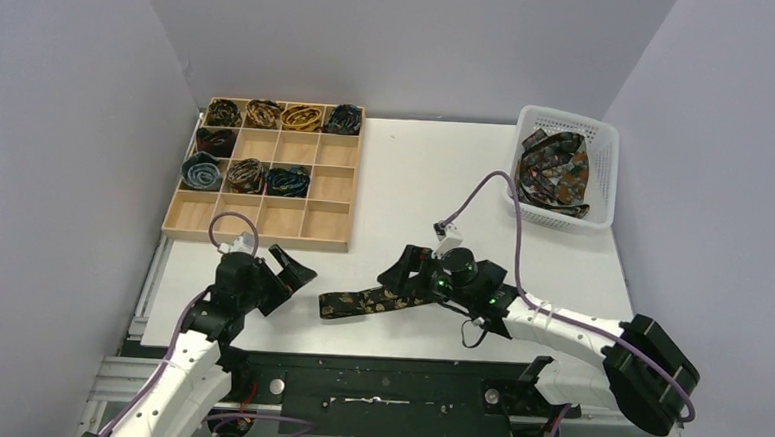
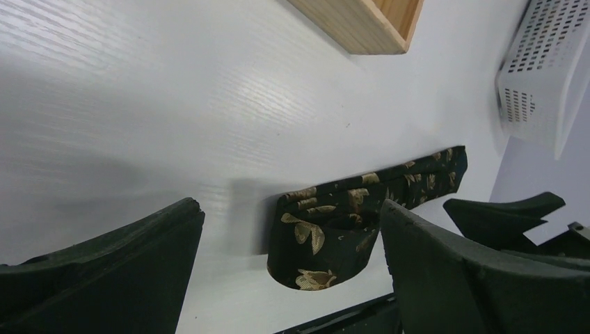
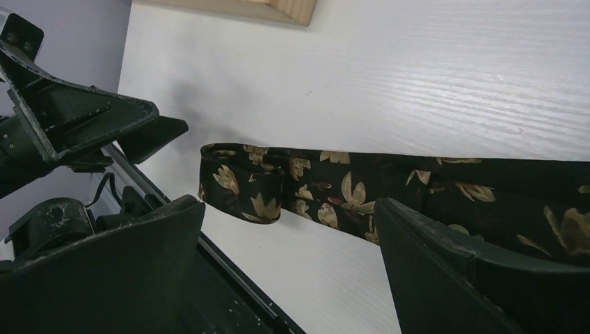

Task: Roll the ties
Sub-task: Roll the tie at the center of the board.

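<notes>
A dark tie with gold leaf print (image 1: 369, 303) lies flat near the table's front edge, its left end folded over in a small loop. It shows in the left wrist view (image 2: 327, 236) and the right wrist view (image 3: 334, 188). My left gripper (image 1: 298, 277) is open and empty just left of the folded end (image 2: 289, 209). My right gripper (image 1: 407, 285) is open over the tie's right part, holding nothing (image 3: 289, 205). Several rolled ties (image 1: 257, 147) sit in the wooden tray (image 1: 262, 237). A heap of ties (image 1: 556, 172) fills the white basket (image 1: 608, 140).
The wooden compartment tray stands at the back left, its near corner in the left wrist view (image 2: 369, 31). The basket stands at the back right (image 2: 536, 76). The table's front edge and a metal rail (image 1: 376, 363) lie just below the tie.
</notes>
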Controlling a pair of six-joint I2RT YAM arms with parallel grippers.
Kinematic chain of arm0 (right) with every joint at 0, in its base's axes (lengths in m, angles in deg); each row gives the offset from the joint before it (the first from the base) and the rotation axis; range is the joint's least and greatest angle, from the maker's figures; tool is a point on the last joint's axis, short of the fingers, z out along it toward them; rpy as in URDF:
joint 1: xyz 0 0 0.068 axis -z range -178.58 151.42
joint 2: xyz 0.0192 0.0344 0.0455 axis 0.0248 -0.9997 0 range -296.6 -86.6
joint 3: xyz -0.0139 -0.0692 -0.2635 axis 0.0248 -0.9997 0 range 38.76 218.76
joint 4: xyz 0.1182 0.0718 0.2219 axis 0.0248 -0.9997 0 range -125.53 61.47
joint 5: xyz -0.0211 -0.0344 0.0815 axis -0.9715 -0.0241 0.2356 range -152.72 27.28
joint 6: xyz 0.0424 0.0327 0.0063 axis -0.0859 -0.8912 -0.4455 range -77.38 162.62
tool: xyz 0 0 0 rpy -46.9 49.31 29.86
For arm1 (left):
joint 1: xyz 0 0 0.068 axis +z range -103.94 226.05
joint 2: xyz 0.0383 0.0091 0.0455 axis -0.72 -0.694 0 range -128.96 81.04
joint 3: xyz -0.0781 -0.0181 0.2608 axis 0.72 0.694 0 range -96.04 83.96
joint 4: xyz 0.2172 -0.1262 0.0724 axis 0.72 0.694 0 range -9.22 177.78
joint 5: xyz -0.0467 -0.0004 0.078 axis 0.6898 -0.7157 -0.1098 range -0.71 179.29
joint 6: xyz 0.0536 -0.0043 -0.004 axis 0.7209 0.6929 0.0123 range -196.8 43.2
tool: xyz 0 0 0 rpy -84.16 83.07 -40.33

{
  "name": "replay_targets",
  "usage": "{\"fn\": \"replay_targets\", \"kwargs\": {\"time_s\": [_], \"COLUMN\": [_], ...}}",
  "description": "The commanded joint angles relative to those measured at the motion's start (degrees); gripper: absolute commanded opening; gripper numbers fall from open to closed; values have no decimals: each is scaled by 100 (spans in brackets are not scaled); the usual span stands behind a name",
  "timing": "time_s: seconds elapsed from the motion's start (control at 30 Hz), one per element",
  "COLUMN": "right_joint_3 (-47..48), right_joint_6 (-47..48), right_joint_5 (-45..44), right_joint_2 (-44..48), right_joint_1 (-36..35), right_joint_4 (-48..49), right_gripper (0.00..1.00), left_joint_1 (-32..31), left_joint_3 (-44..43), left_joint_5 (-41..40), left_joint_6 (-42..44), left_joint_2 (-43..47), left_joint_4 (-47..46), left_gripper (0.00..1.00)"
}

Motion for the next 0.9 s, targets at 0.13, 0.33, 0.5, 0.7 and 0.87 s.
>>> {"fn": "replay_targets", "kwargs": {"time_s": [0.13, 0.33, 0.5, 0.7, 0.87], "right_joint_3": [927, 828, 990, 957, 937], "right_joint_6": [-176, -600, -644, -703, -739], "right_joint_5": [944, 1587, 1696, 1604, 1669], "right_joint_2": [-1185, -1759, -2007, -2047, -2146], "right_joint_1": [-64, -99, -170, -265, -267], "right_joint_4": [-38, 803, 807, 707, 782], "right_gripper": [97, 79, 63, 49, 42], "left_joint_1": [31, 31, 26, -64, -421], "left_joint_3": [300, 490, 569, 713, 720], "left_joint_5": [1160, 1529, 1695, 1882, 1549], "left_joint_6": [24, -2, 4, -28, -37], "left_joint_2": [-151, -280, -322, -282, -125], "left_joint_4": [-612, -979, -1149, -1343, -1126], "left_gripper": [90, 88, 86, 84, 83]}}
